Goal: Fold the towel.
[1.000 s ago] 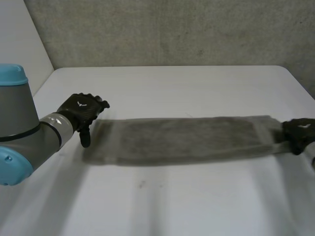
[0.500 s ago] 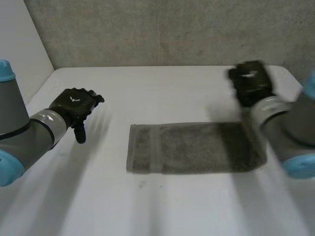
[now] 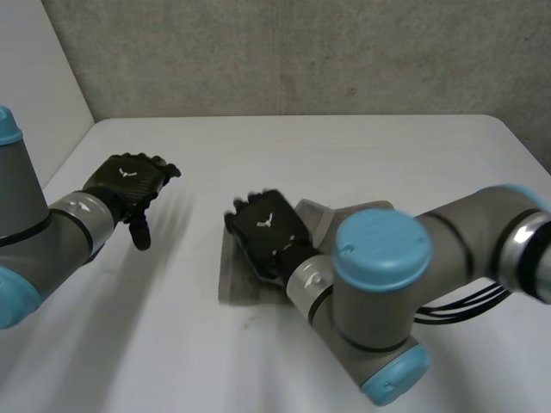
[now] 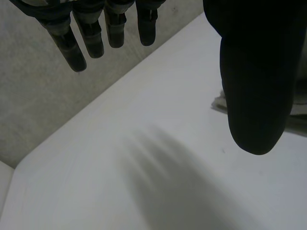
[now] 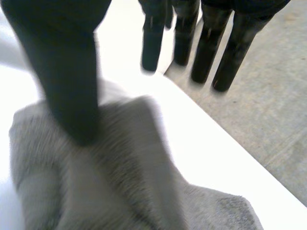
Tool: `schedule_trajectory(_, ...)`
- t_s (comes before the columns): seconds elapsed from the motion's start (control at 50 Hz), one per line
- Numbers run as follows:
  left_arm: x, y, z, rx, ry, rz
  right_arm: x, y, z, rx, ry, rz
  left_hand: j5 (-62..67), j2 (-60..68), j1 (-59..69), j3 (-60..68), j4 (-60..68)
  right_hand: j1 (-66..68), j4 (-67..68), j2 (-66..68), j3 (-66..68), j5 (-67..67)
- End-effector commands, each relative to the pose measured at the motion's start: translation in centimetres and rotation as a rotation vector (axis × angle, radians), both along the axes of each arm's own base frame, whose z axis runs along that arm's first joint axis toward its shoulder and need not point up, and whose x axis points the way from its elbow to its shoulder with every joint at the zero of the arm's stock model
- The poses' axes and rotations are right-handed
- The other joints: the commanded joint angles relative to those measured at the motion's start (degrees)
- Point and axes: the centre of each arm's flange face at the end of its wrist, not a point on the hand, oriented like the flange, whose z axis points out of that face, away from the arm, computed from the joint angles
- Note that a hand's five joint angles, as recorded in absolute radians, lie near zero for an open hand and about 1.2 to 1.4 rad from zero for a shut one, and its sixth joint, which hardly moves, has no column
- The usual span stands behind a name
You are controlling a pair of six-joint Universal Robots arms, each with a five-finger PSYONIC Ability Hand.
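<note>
Two arms work over the white counter [image 3: 344,146]. The right arm [image 3: 379,284] reaches across the middle and the left arm [image 3: 34,241] is at its own side. Under the right arm lies the grey towel [image 3: 234,288], near the counter's middle and largely covered in the head view, with one end showing flat and a raised flap beside the forearm. The right wrist view shows the cloth rumpled and humped under the palm (not a clean doubled layer). The right hand [image 3: 269,231] sits over the towel's end, its fingers [image 5: 225,52] straight and spread away from the thumb, clamping nothing. The left hand [image 3: 129,182] hovers well apart from the towel over bare counter, fingers relaxed and apart, holding nothing.

The risk, as I judge it, is a crooked fold. With nothing pinning the lower layer, any sweep of the right hand could drag the whole towel. The bunched cloth may also settle with its edges out of line.
</note>
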Motion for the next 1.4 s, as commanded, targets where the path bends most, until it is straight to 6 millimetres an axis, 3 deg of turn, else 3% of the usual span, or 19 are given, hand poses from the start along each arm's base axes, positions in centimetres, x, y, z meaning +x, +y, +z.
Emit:
schedule_trajectory(0.02, -0.9, -0.1, 0.8, -0.035, 0.014, -0.021, -4.8, -3.5, 3.1, 0.144, -0.088, -0.156, -1.5, 0.62, -0.4, 0.53, 0.52, -19.51, -20.38, -18.84, -19.73, -19.05)
schedule_trajectory(0.04, -0.9, -0.1, 0.8, -0.035, 0.014, -0.021, -4.8, -3.5, 3.1, 0.144, -0.088, -0.157, -1.5, 0.62, -0.4, 0.53, 0.52, -19.51, -20.38, -18.84, -19.73, -19.05)
schedule_trajectory(0.08, -1.8, 0.3, 0.9, -0.043, 0.017, -0.05, -7.7, -4.6, 3.2, 0.193, -0.056, -0.239, -1.33, 0.79, -0.24, 0.7, 0.69, -19.51, -20.38, -18.84, -19.73, -19.05)
schedule_trajectory(0.1, -1.8, 0.3, 0.9, -0.043, 0.017, -0.05, -7.7, -4.6, 3.2, 0.194, -0.056, -0.239, -1.33, 0.79, -0.24, 0.7, 0.69, -19.51, -20.38, -18.84, -19.73, -19.05)
schedule_trajectory(0.14, -2.8, 0.8, 1.1, -0.054, 0.02, -0.08, -10.3, -5.3, 1.9, 0.247, -0.011, -0.311, -1.33, 0.79, -0.24, 0.7, 0.69, -19.51, -20.38, -18.84, -19.73, -19.05)
schedule_trajectory(0.2, -3.1, 0.9, 1.1, -0.056, 0.022, -0.087, -11.6, -5.7, 0.9, 0.273, 0.006, -0.351, -1.33, 0.79, -0.24, 0.7, 0.69, -19.51, -20.38, -18.84, -19.73, -19.05)
schedule_trajectory(0.24, -3.6, 1.1, 1.2, -0.059, 0.023, -0.101, -14.2, -6.3, -1.0, 0.309, 0.053, -0.426, -1.17, 0.96, -0.07, 0.87, 0.85, -19.51, -20.38, -18.84, -19.73, -19.05)
schedule_trajectory(0.28, -3.8, 1.2, 1.2, -0.062, 0.024, -0.107, -15.3, -6.4, -1.7, 0.31, 0.075, -0.451, -1.33, 0.79, -0.23, 0.7, 0.69, -19.51, -20.38, -18.84, -19.73, -19.05)
schedule_trajectory(0.36, -4.5, 1.5, 1.0, -0.06, 0.024, -0.129, -16.8, -6.0, -3.4, 0.297, 0.12, -0.478, -1.0, 1.12, 0.1, 1.04, 1.02, -5.5, -6.37, -4.83, -5.72, -5.04)
schedule_trajectory(0.5, -6.3, 2.6, 0.2, -0.036, 0.052, -0.178, -17.5, -5.9, -4.4, 0.272, 0.11, -0.497, 0.35, 2.47, 1.45, 2.38, 2.37, -0.08, -0.95, 0.58, -0.3, 0.38)
schedule_trajectory(0.7, -11.3, 3.4, -1.2, 0.035, 0.34, -0.232, -17.5, -5.9, -4.4, 0.27, 0.101, -0.504, 0.69, 2.81, 1.78, 2.72, 2.71, -0.25, -1.12, 0.42, -0.47, 0.21)
schedule_trajectory(0.86, -15.1, 4.8, -3.9, 0.128, 0.387, -0.367, -17.4, -5.8, -4.5, 0.256, 0.097, -0.5, 0.85, 2.97, 1.95, 2.89, 2.87, -0.75, -1.62, -0.09, -0.98, -0.29)
schedule_trajectory(1.0, -17.1, 3.7, -7.0, 0.146, 0.367, -0.376, -17.4, -5.8, -4.5, 0.247, 0.096, -0.504, 1.02, 3.14, 2.12, 3.06, 3.04, -0.92, -1.79, -0.26, -1.15, -0.46)
schedule_trajectory(1.12, -17.7, 3.0, -8.6, 0.16, 0.356, -0.37, -17.3, -5.9, -4.6, 0.239, 0.094, -0.507, 1.36, 3.48, 2.45, 3.39, 3.38, -0.25, -1.12, 0.42, -0.47, 0.21)
schedule_trajectory(1.24, -17.1, 1.4, -9.2, 0.132, 0.341, -0.267, -17.2, -6.0, -4.9, 0.235, 0.1, -0.504, 2.2, 4.32, 3.3, 4.23, 4.22, 11.86, 10.99, 12.53, 11.64, 12.32)
schedule_trajectory(1.34, -15.0, -0.7, -8.8, 0.075, 0.316, -0.08, -17.3, -6.3, -5.3, 0.211, 0.119, -0.518, 2.2, 4.32, 3.3, 4.23, 4.22, 26.13, 25.26, 26.79, 25.91, 26.59)
schedule_trajectory(1.4, -13.6, -0.9, -8.7, 0.081, 0.28, 0.008, -17.5, -6.5, -5.4, 0.183, 0.158, -0.536, 2.2, 4.32, 3.3, 4.23, 4.22, 36.03, 35.16, 36.7, 35.81, 36.49)
